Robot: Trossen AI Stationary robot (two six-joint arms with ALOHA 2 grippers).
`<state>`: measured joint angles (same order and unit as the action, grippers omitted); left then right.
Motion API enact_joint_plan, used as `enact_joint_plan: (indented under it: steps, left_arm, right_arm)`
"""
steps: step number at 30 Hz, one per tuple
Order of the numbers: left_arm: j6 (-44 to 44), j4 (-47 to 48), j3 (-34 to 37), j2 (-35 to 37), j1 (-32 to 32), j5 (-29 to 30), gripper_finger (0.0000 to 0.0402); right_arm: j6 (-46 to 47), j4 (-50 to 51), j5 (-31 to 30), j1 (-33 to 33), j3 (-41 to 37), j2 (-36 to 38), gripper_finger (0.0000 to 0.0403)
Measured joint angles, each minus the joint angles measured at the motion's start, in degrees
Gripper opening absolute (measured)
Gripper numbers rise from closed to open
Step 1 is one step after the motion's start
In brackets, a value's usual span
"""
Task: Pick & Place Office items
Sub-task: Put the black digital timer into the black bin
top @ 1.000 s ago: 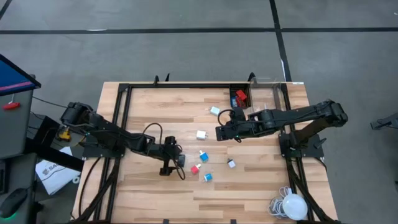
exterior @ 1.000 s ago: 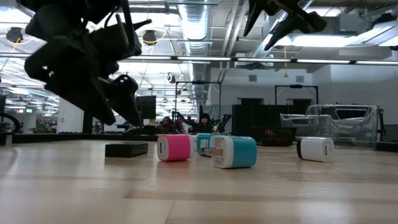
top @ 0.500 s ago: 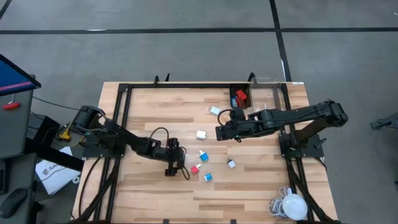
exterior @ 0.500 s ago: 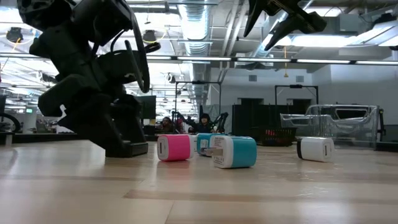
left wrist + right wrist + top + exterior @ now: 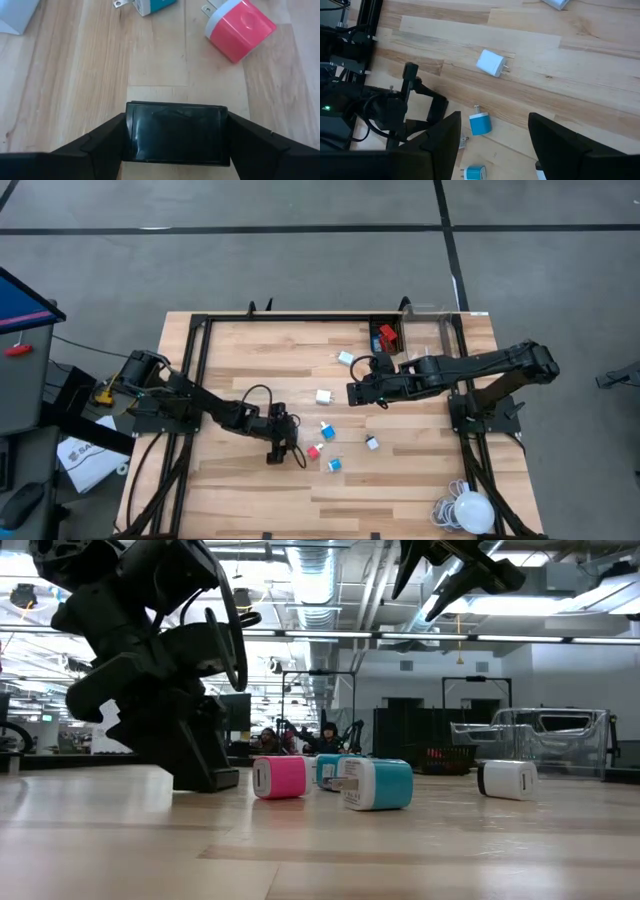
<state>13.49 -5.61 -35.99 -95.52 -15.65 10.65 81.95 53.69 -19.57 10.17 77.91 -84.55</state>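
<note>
While the left tool [image 5: 175,145] clamps the small black rectangular plastic block [image 5: 176,132] by its short ends on the wooden bench [image 5: 65,75], it looks light, rigid and slick; the right tool [image 5: 492,145] hovers apart.

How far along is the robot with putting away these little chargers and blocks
Early on. Red and blue pieces already lie in the tray at the table's back edge. The left gripper is down with fingers either side of a black block. The right gripper hovers open. The pink charger, blue chargers and white chargers remain.
</note>
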Motion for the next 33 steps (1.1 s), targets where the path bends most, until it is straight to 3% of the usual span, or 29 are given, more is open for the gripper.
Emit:
enact_joint_plan:
  steps: [3,7,15,20,26,33]
  left_arm:
    - [0.18,0.47,0.17,1.22,1.33,-1.19,0.0283]
    - [0.02,1.52,0.53,6.11,5.84,-9.19,0.0283]
    - [2.77,-2.86,0.11,19.95,21.44,-45.01,0.0283]
    - [11.61,-9.73,0.04,23.34,28.09,-59.95,0.0283]
    - [26.09,-24.97,-0.21,22.39,29.31,-62.93,0.0283]
    - [29.13,-26.77,-5.32,18.06,29.3,-62.55,0.0283]
  right_arm:
    - [-0.43,-0.21,0.0,0.0,0.0,0.0,0.0224]
    - [-5.93,-3.11,0.02,0.0,0.0,0.0,0.0224]
    - [-34.04,-17.16,5.14,0.0,0.0,0.0,0.0224]
    - [-48.42,-22.78,6.44,0.64,0.0,0.0,0.0221]
    - [-61.32,-32.02,6.34,0.7,0.0,-0.17,0.0206]
    - [-72.23,-38.3,6.24,0.7,0.0,-0.24,0.0185]
